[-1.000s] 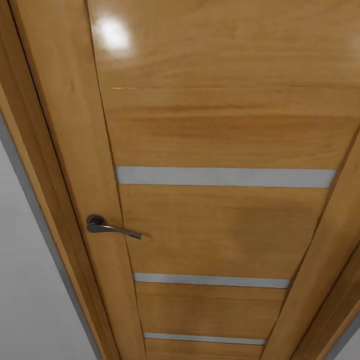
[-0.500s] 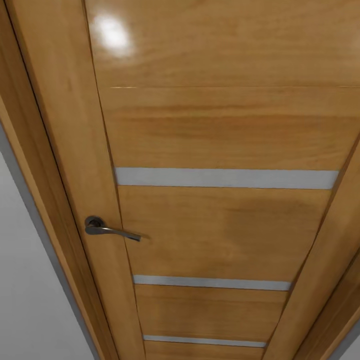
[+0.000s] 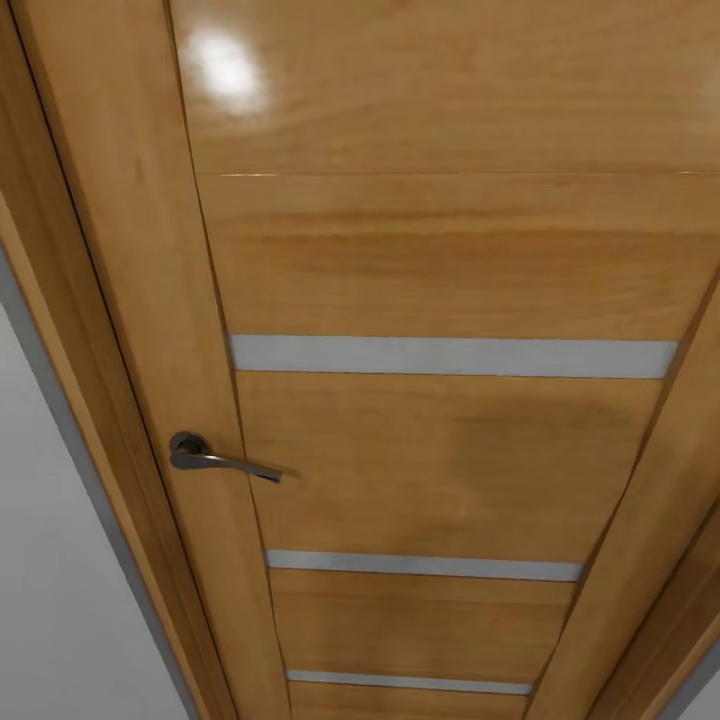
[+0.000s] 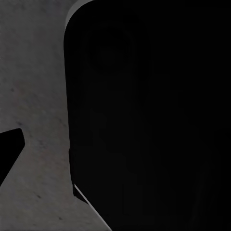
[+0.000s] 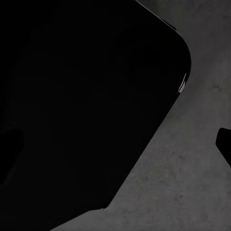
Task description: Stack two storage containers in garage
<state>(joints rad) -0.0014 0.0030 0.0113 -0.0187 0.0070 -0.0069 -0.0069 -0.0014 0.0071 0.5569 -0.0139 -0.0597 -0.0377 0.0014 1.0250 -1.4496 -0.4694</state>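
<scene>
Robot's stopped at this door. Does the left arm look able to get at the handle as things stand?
Probably not yet: the handle sits unobstructed on the door, but the left wrist view faces grey speckled floor, so the arm seems lowered.

Not much of the robot to look at here. In the left wrist view a big black body part (image 4: 154, 110) shows as a smooth matte slab with a rounded corner, and a faint circular ring is moulded into its face near that corner. One thin pale edge catches light low on it. A small black wedge (image 4: 9, 151), flat and sharp-cornered, pokes in at the side; can't tell whether it's a finger of the tool. In the right wrist view it's much the same: a large black rounded housing (image 5: 86, 106) with a tiny bright glint on its curved edge, plus a small black tip (image 5: 224, 144) at the frame's side. No cables, screws or markings that I can make out.
</scene>
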